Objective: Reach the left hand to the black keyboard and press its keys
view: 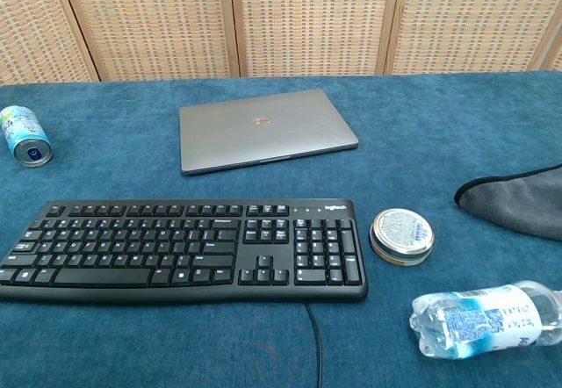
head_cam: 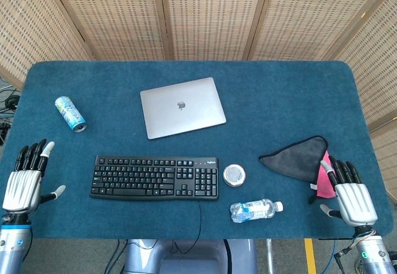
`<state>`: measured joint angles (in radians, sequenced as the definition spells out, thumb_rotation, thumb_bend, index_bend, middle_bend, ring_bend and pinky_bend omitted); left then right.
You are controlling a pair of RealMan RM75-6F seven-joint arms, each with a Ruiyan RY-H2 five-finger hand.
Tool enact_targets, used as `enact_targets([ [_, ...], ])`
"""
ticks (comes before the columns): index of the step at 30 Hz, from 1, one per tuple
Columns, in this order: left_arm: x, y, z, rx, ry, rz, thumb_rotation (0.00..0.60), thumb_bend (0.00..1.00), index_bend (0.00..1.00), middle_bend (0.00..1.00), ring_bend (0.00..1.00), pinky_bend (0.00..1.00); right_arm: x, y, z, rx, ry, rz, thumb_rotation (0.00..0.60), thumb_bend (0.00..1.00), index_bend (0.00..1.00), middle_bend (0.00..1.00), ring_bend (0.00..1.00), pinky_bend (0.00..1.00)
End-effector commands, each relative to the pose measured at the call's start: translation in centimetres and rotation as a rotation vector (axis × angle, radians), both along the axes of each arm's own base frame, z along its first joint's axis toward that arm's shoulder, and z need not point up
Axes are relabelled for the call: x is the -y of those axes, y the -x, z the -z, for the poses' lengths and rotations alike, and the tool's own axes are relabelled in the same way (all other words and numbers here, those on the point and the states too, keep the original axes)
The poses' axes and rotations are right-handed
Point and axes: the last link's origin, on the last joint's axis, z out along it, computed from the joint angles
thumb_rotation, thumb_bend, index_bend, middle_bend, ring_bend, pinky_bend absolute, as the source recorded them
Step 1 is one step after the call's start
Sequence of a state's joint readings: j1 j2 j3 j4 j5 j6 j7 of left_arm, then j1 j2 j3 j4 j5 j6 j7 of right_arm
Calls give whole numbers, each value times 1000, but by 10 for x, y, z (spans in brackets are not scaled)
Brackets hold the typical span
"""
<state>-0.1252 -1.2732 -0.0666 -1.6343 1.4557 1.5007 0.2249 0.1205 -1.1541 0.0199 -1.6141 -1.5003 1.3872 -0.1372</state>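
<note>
The black keyboard (head_cam: 155, 177) (view: 184, 248) lies flat near the table's front edge, a cable running off its front. My left hand (head_cam: 26, 178) hovers at the front left corner of the table, well left of the keyboard, fingers spread and holding nothing. At the front right edge my right hand (head_cam: 348, 193) is open too, beside a pink item (head_cam: 323, 178). Neither hand shows in the chest view.
A closed silver laptop (head_cam: 182, 107) sits behind the keyboard. A drink can (head_cam: 70, 113) lies at the left. Right of the keyboard are a round tin (head_cam: 234, 175), a water bottle (head_cam: 255, 210) on its side and a grey cloth (head_cam: 296, 157).
</note>
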Motion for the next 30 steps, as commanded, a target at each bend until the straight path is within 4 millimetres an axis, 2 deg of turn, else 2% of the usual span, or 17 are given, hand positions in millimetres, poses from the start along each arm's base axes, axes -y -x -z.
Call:
enact_targets([
  [1,0,0,1,-1,4,-3,600,154,0,0,0,0,0,1,0,-1,-1,5,600,14,0,0,0,0],
  [16,0,-1,1,-2,1,-5,600,156,0,0,0,0,0,1,0,-1,-4,3,600,16,0,0,0,0],
  [22,0,-2,3,-1,9,-10,600,190,0,3,22,16,0,2,0,2,-5,8,600,15,0,0,0,0],
  [24,-1,-4,4,9,10,-8,600,230,0,75,120,87,0,2,-1,5,-2,8,600,15,0,0,0,0],
  [26,-2,-7,4,11,3,0,600,308,0,293,321,218,0,2,-1,6,-1,9,600,12,0,0,0,0],
  [28,-4,-11,4,14,-1,14,600,375,0,465,466,302,0,2,-1,5,-3,10,600,11,0,0,0,0],
  [30,-5,-14,4,15,19,19,600,450,0,579,560,355,0,2,0,6,-4,9,600,12,0,0,0,0],
])
